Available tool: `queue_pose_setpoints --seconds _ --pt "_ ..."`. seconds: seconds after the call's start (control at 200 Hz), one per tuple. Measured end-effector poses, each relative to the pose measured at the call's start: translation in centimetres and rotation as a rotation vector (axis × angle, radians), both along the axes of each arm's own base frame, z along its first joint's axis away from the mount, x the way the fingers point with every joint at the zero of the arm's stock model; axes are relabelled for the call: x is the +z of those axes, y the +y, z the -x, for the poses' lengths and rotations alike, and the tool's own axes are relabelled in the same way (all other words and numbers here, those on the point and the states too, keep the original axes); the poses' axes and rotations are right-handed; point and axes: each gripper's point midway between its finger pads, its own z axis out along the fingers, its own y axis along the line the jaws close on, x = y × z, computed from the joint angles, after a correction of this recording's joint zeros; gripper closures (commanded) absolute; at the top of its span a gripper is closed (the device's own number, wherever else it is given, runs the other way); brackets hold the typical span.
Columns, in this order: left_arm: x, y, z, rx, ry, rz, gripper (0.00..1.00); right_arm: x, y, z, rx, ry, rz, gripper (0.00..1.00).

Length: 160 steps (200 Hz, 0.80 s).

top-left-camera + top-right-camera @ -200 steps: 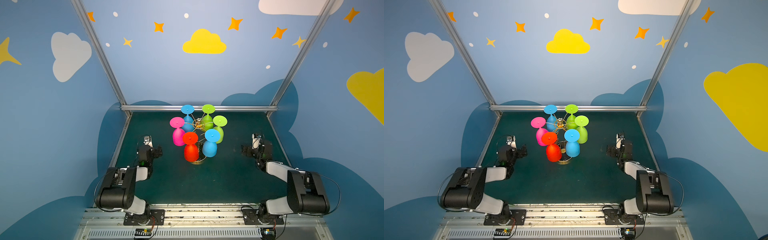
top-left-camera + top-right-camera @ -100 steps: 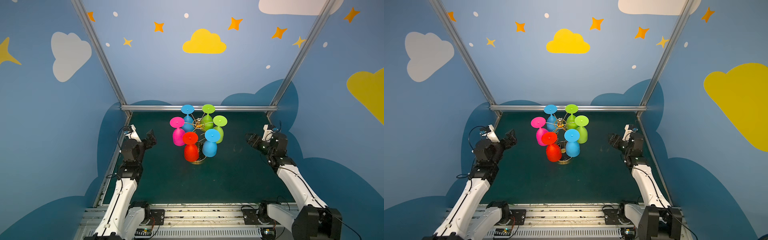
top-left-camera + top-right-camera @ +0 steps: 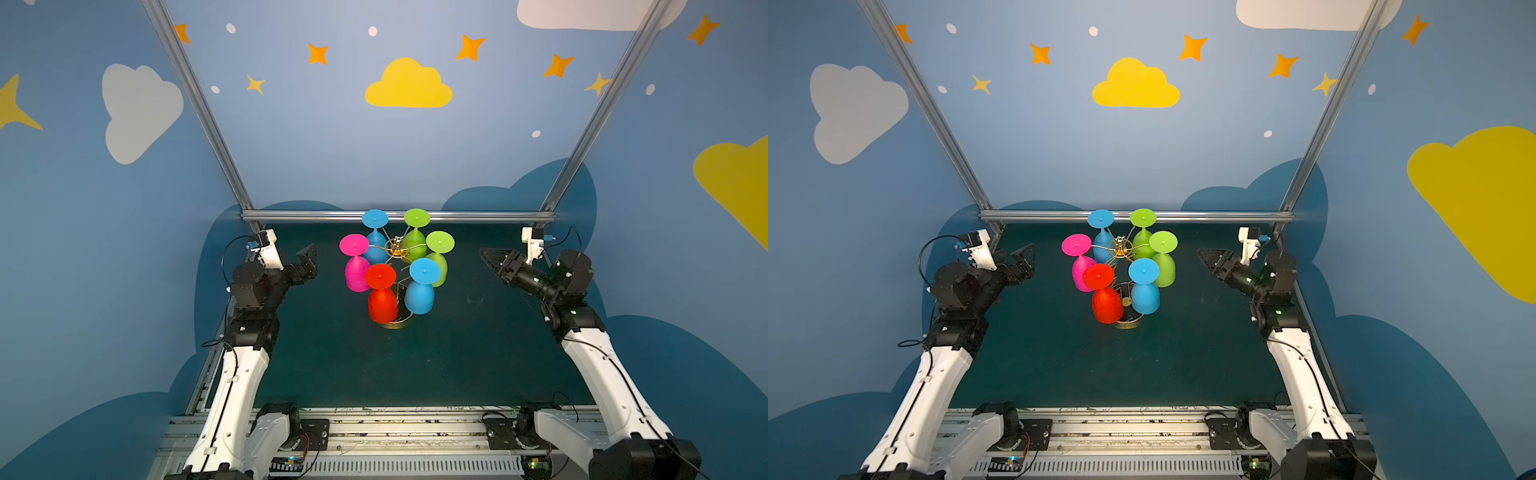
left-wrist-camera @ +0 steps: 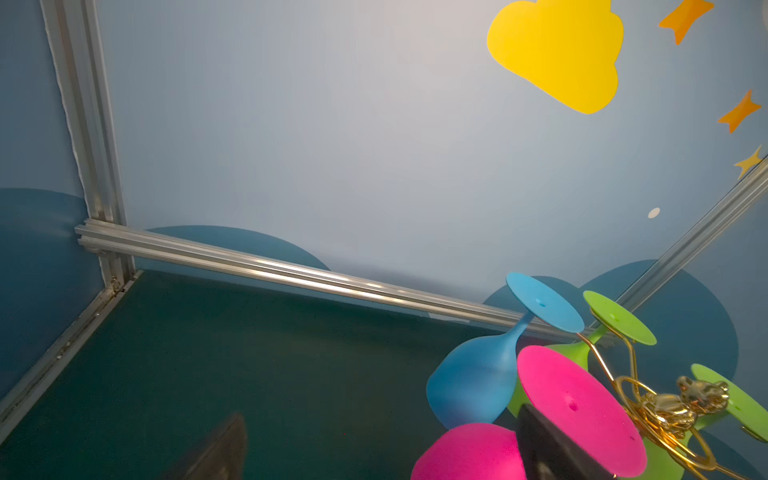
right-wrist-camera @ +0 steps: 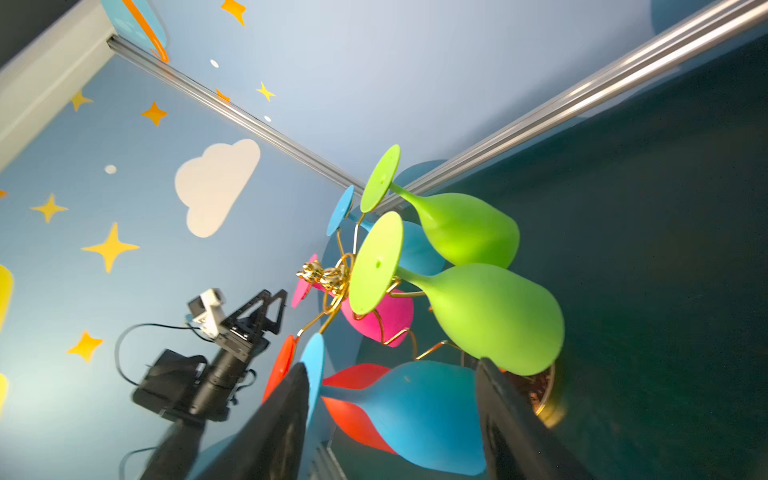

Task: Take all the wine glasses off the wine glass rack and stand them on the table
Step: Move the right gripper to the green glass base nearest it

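The rack [image 3: 397, 248] sits toward the back middle of the green mat [image 3: 457, 357], just in front of the rear rail [image 3: 478, 216] and right between the two arms. It's thin gold wire throughout: looped arms fan out from a central post, a knotted gold knob crowns the hub, and at the bottom is a round dark base [image 3: 395, 325] with a gold rim.

Six glasses hang on it upside down, flat round feet sitting up on the loops, bowls hanging below. They're all matte, opaque, solid colour. Going round, the pink glass [image 3: 356, 274] is on the left and the red glass [image 3: 382, 305] at the front, with the near blue glass [image 3: 419, 297] just beside it. Then comes the near green glass [image 3: 439, 270] on the right, with the far green glass [image 3: 413, 243] and far blue glass [image 3: 376, 248] at the back by the rail.

The left gripper [image 3: 1017, 254] hangs left of the rack, jaws spread wide and aimed toward the pink glass. It's near but not touching, as both top views show. The right gripper [image 3: 1204, 254] hovers off to the right, well apart from the rack, jaws parted and gripping nothing. Its wrist view looks out between its two fingers [image 5: 278, 424] at the near blue glass.
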Motion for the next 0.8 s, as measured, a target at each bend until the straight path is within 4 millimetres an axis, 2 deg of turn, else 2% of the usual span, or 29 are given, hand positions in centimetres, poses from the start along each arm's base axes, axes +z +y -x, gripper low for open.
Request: queue_pose_setpoints --seconds 0.105,0.255,0.436,0.586,0.801 --pt "-0.5 -0.6 0.2 -0.034 0.009 0.011 0.00 -0.4 1.5 -1.4 0.063 0.076 -0.044 0.41" --pt "0.4 -0.9 0.9 -0.054 -0.019 0.009 0.00 -1.2 3.8 -3.4 0.145 0.162 -0.083 0.44" --pt "1.1 -1.2 1.5 -0.065 -0.042 0.008 0.00 -2.0 6.2 -4.3 0.213 0.208 -0.095 0.50" --pt "0.9 -1.2 1.6 -0.069 -0.038 0.009 0.00 -2.4 6.8 -4.9 0.228 0.221 -0.106 0.60" --pt "0.7 -1.2 1.6 -0.070 -0.036 0.009 0.00 -2.4 7.1 -5.2 0.235 0.221 -0.113 0.79"
